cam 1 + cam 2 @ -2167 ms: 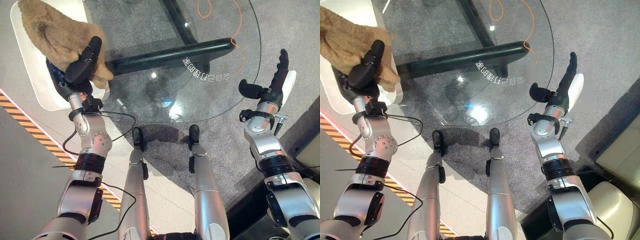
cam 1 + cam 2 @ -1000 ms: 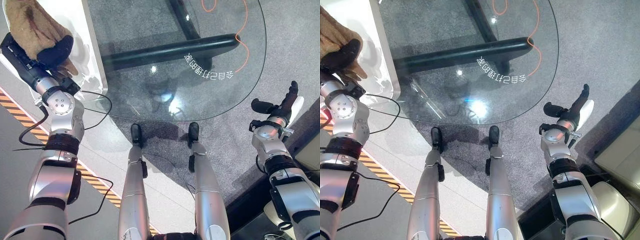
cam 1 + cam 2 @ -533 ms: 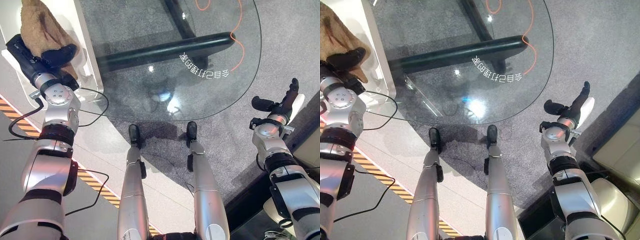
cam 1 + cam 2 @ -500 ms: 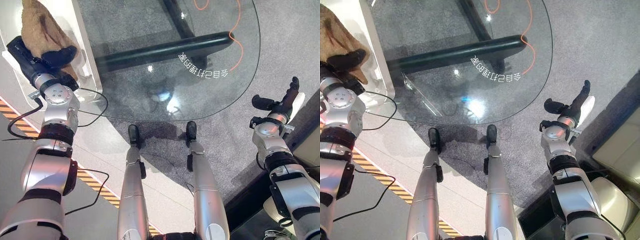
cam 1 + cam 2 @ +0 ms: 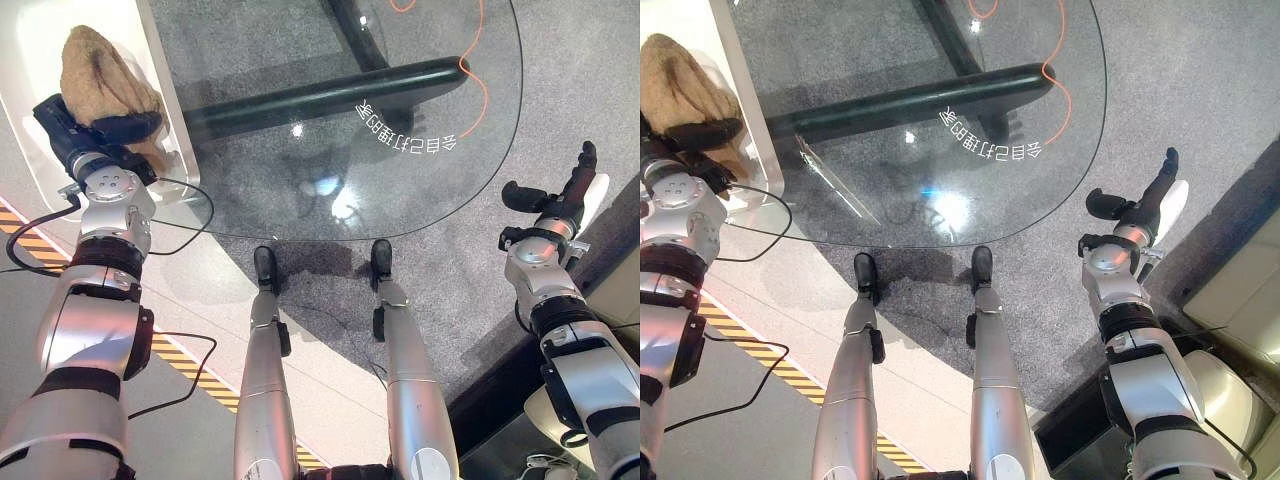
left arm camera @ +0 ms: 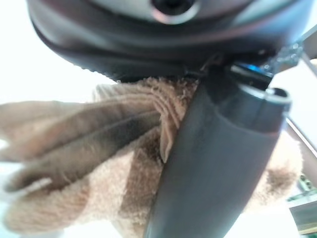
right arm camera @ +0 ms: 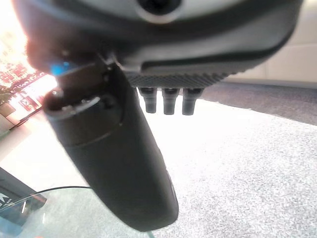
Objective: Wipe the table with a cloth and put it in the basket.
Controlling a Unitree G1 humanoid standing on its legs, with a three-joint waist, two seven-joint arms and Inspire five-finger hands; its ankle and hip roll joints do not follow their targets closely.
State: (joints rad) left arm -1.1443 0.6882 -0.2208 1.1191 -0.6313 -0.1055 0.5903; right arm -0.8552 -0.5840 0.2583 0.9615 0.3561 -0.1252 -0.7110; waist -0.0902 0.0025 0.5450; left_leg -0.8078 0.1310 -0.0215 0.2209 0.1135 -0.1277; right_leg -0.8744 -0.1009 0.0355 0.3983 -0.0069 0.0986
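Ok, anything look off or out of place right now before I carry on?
Nothing looks spilled or damaged. The brown cloth is bunched in the left hand, held over the white surface beside the glass table. The right hand hangs open past the table's right edge, over the grey carpet.

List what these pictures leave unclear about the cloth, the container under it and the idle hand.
- Fluffy brown cloth: its underside is hidden by the left hand curled round it in the eye views.
- White container beside the round glass table: cut off by the picture edge, so its depth and contents cannot be told.
- Right hand over the grey carpet: nothing unclear, its fingers touch nothing.
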